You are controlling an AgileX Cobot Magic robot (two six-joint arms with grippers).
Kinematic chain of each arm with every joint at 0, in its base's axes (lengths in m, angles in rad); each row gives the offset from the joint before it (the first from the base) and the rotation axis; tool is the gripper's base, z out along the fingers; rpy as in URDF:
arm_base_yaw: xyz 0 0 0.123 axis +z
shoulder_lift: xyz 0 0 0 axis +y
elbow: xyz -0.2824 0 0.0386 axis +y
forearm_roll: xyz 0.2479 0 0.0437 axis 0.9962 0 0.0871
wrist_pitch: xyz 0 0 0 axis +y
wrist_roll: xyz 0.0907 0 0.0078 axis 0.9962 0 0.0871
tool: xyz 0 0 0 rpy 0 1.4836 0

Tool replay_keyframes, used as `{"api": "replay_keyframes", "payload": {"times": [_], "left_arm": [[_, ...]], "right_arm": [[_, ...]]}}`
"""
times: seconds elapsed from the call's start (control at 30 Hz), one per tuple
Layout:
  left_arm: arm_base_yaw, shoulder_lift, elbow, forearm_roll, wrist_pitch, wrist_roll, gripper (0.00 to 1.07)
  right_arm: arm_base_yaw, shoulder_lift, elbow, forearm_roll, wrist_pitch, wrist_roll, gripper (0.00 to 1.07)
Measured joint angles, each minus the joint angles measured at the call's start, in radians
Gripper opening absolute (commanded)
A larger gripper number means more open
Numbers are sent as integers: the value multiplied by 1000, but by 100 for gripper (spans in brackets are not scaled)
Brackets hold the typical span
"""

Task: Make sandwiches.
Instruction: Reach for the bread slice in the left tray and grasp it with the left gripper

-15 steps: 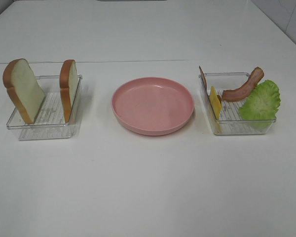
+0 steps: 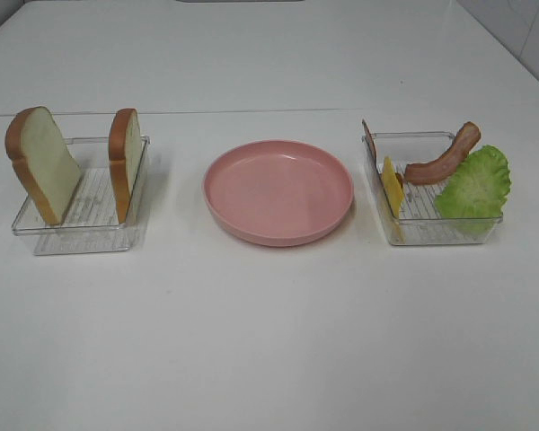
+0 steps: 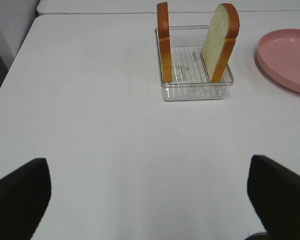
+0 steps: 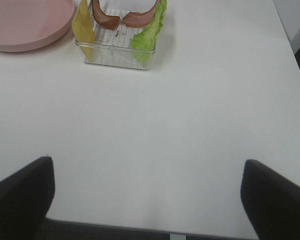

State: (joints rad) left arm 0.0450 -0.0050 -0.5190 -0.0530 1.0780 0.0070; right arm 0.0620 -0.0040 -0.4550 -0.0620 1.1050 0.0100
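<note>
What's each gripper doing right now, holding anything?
Left gripper: open, holding nothing.
Right gripper: open, holding nothing.

In the left wrist view the pink plate (image 3: 290, 60) is cut off by the picture's edge, and the left gripper (image 3: 149, 197) is seen only as two dark, clipped fingers (image 3: 20, 200). The right gripper (image 4: 147, 197) is clipped likewise. In the right wrist view a bacon strip (image 4: 140, 17), the lettuce (image 4: 151, 30) and the cheese (image 4: 84, 25) are cropped (each only partly shown).
</note>
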Motion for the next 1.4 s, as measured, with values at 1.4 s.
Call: {"api": "replay_keyframes", "payload": {"times": [1.4], "left_arm": [[0,1128,-523,-178,-242,32,100]], "right_arm": [[0,0,0,0,0,0,99]]}}
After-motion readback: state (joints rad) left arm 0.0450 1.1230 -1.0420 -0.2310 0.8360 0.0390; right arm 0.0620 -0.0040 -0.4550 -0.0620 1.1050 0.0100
